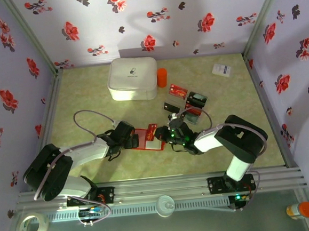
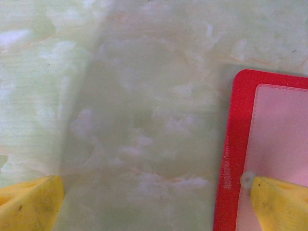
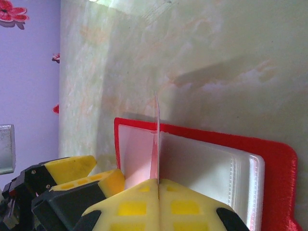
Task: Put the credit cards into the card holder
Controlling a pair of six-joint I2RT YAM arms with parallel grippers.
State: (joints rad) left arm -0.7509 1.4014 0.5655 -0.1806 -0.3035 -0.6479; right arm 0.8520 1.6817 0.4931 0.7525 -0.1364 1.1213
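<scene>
Standing edge-on over the card holder, a credit card is clenched by the right claw; left claw is spread wide.

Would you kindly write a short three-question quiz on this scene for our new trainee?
1. True or false: the right gripper is shut on a thin flat card held on edge at the open bright red folding wallet.
2. The left gripper's jaws stand: A shut; B wide open; C closed on a card.
3. Fill in: the small orange cylinder stands beside the big white rounded ___.
Key: 1 true; 2 B; 3 box.
</scene>
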